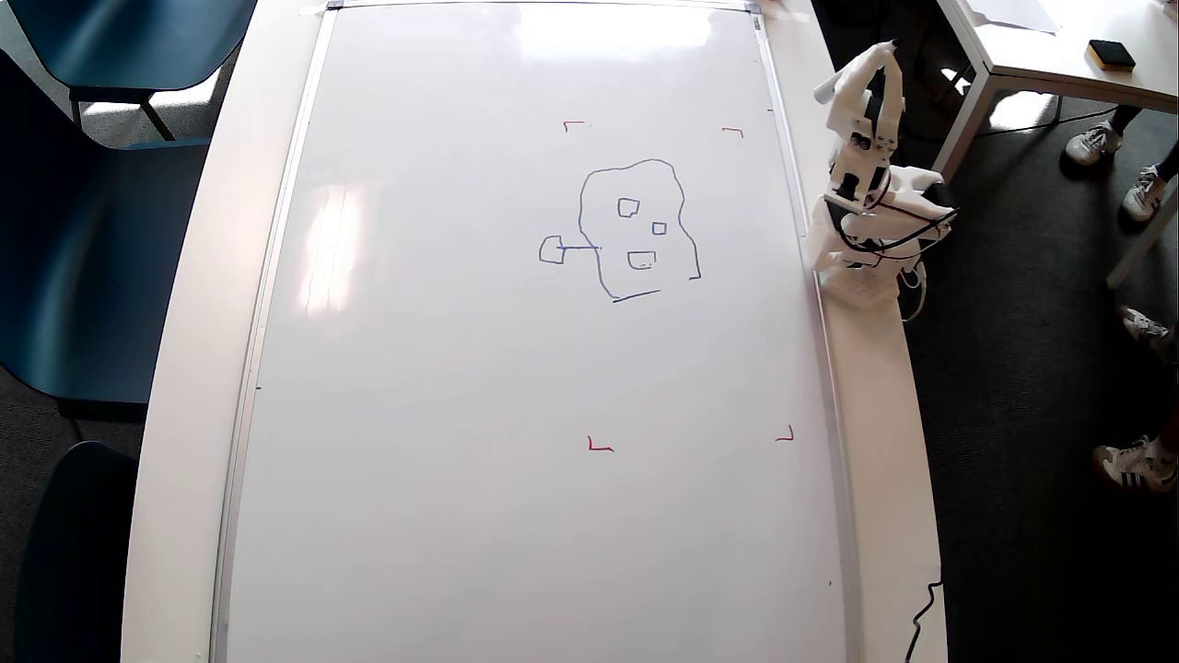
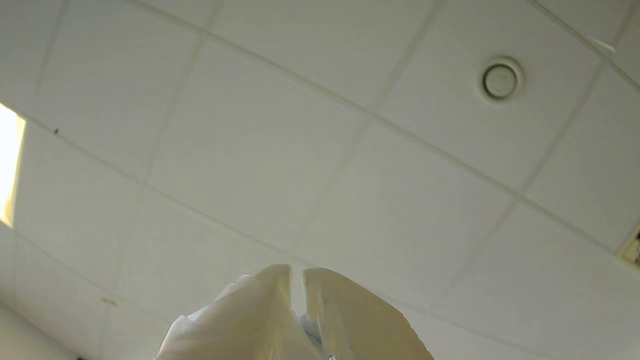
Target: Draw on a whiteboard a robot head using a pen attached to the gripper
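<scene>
Looking down from overhead, I found the white plastic pointed gripper [image 1: 880, 57] folded back over its base at the right edge of the large glossy silver-framed whiteboard [image 1: 516, 479], aimed toward the frame's top, with the thin dark-blue robot head [image 1: 636, 230] lying well apart to its left. In the wrist view the gripper [image 2: 298, 272] faced only ceiling tiles, its jaws nearly together with a slim gap. I could not make out the slim dark-tipped pen, so any further stroke would, I judged, need a long reach leftward and down.
</scene>
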Motion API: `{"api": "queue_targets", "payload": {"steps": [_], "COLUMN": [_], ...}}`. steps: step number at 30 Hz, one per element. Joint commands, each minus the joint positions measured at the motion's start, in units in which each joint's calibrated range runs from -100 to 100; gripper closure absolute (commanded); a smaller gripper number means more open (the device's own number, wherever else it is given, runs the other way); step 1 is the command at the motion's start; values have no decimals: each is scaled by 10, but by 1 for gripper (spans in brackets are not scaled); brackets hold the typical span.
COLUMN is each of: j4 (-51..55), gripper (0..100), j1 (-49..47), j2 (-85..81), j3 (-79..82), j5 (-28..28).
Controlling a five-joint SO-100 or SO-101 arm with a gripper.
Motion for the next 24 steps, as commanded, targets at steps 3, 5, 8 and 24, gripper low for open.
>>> {"api": "queue_targets", "payload": {"steps": [3, 5, 8, 24], "j4": [-158, -200, -231, -283], "gripper": [99, 99, 99, 99], "j1": [-2, -2, -2, -2], "j2": [2, 2, 2, 2], "j3": [22, 27, 27, 27], "j5": [0, 0, 0, 2]}}
